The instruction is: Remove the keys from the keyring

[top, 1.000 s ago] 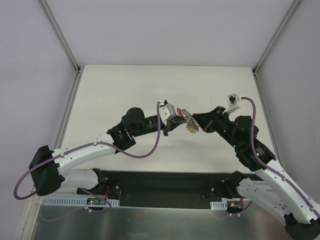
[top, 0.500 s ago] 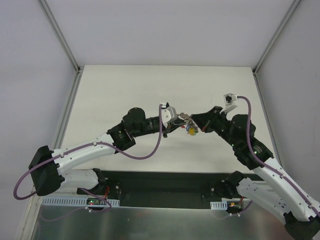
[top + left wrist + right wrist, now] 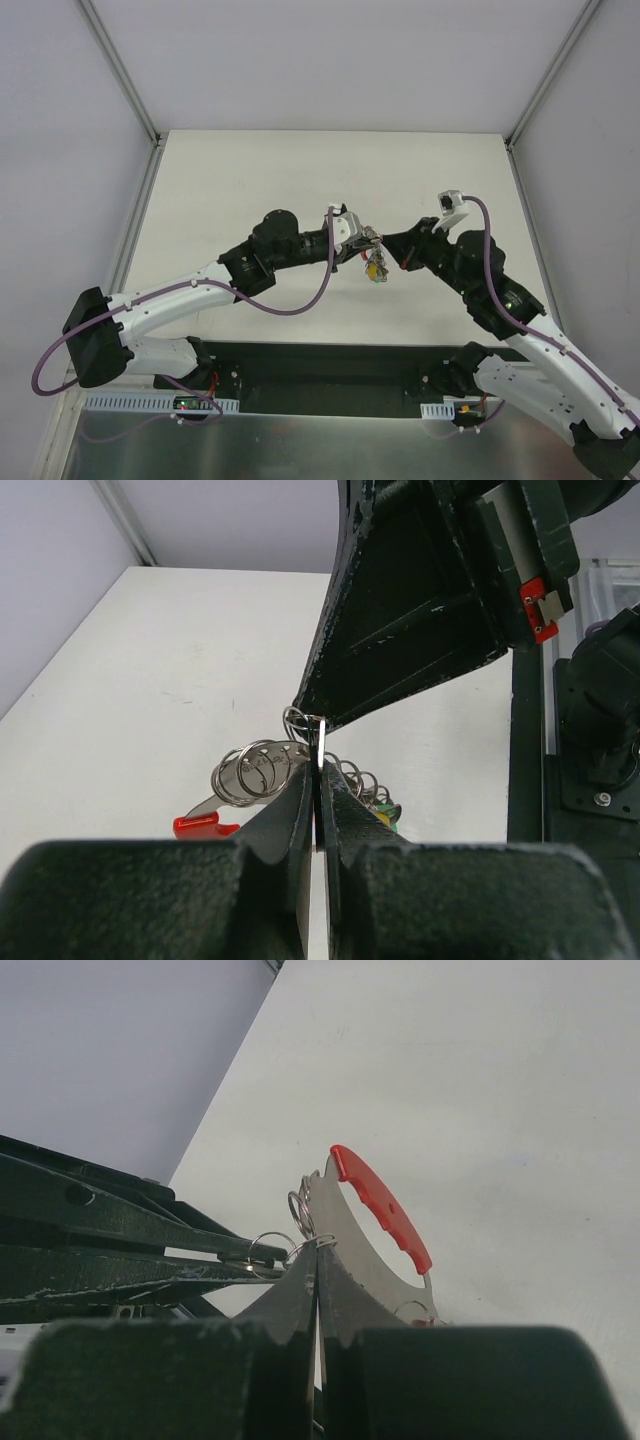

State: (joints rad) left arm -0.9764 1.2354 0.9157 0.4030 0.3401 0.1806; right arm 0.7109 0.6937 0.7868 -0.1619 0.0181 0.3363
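The keys [image 3: 376, 266] hang as a small bunch with a yellow head in mid-air over the table, between the two arms. My left gripper [image 3: 362, 240] is shut on a thin silvery loop of the keyring [image 3: 318, 752], seen edge-on between its fingers. Several wire rings [image 3: 252, 770], a red head [image 3: 198, 827] and green and yellow heads [image 3: 386, 810] dangle behind it. My right gripper [image 3: 388, 243] meets it tip to tip and is shut on another thin wire loop [image 3: 322, 1243]. A red-edged silvery piece [image 3: 380, 1205] stands just behind that.
The white table [image 3: 250, 180] lies below the bunch, with grey walls on three sides. A metal frame post [image 3: 135, 90] stands at the back left. Purple cables [image 3: 300, 300] loop off both wrists.
The right arm has shifted a little left and the left wrist a little right. The bunch now hangs slightly lower between the tips. Both grips are unchanged.
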